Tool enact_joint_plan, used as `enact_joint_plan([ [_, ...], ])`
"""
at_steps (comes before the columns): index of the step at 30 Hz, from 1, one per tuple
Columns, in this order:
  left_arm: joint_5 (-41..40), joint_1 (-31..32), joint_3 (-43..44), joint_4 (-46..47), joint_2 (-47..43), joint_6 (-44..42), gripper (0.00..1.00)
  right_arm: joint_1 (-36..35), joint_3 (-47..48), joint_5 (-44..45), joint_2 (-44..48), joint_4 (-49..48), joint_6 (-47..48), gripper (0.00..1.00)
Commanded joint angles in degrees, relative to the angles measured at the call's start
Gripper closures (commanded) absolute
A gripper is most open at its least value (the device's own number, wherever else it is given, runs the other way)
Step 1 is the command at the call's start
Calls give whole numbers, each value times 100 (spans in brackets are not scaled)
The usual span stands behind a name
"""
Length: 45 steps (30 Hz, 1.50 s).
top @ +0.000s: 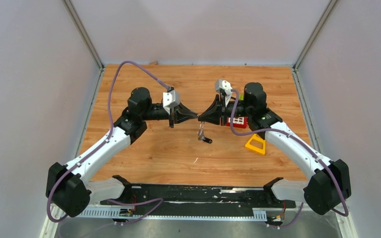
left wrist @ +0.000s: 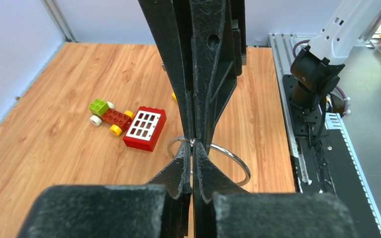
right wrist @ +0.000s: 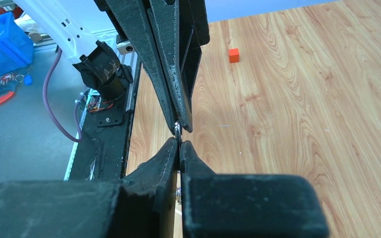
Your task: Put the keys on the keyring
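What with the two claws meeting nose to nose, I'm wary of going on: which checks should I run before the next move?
1. Left claw shut on the keyring: ok.
2. Right claw shut on the same keyring: no, it is just opening.
3. Claw tips apart, not pressing each other: cannot tell; they meet at one spot.
4. Black-headed key threaded on the keyring: cannot tell; it shows just below the claws.
5. Red window block out of the way: ok, it lies apart on the table.
6. Yellow triangular frame out of the way: ok, beside the right arm.
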State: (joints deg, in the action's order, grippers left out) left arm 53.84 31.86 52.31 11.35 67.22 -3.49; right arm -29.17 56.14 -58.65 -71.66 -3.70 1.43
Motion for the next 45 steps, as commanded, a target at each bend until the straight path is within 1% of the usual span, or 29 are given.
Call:
enact_joint_plan([
  [1, -22, 14, 285, -86, -77, 50, 100, 17, 58, -77, 135, -48, 277, 90],
  [5, -115, 22, 609, -829, -38, -179, 100, 18, 95, -34, 154, 280, 782, 73],
  [7, -136, 21, 736, -1092, 10, -309, 100, 16, 122, -34, 131, 343, 931, 68],
  [8, -127, 19, 787, -1318, 37, -356, 100, 16, 141, -72, 104, 463, 966, 66],
  [10, -110, 22, 830, -1464, 69, -395, 100, 11, 173, -133, 56, 545, 973, 65],
  [14, -95, 22, 857, -1535, 107, -394, 100, -4, 207, -217, 9, 581, 988, 66],
  [18, -90, 22, 884, -1504, 146, -336, 100, -27, 214, -234, -3, 577, 982, 72],
  [19, -84, 22, 886, -1486, 154, -310, 100, -38, 219, -242, 0, 582, 982, 73],
  [28, 40, 31, 894, -1443, 212, -223, 100, -92, 234, -177, -75, 612, 1056, 69],
  [37, 171, 56, 894, -1452, 213, -240, 100, -125, 231, -147, -91, 664, 1168, 70],
  [42, 209, 68, 890, -1487, 233, -275, 100, -173, 255, -164, -120, 683, 1182, 76],
  [45, 223, 74, 891, -1487, 232, -275, 100, -193, 265, -173, -132, 716, 1216, 81],
])
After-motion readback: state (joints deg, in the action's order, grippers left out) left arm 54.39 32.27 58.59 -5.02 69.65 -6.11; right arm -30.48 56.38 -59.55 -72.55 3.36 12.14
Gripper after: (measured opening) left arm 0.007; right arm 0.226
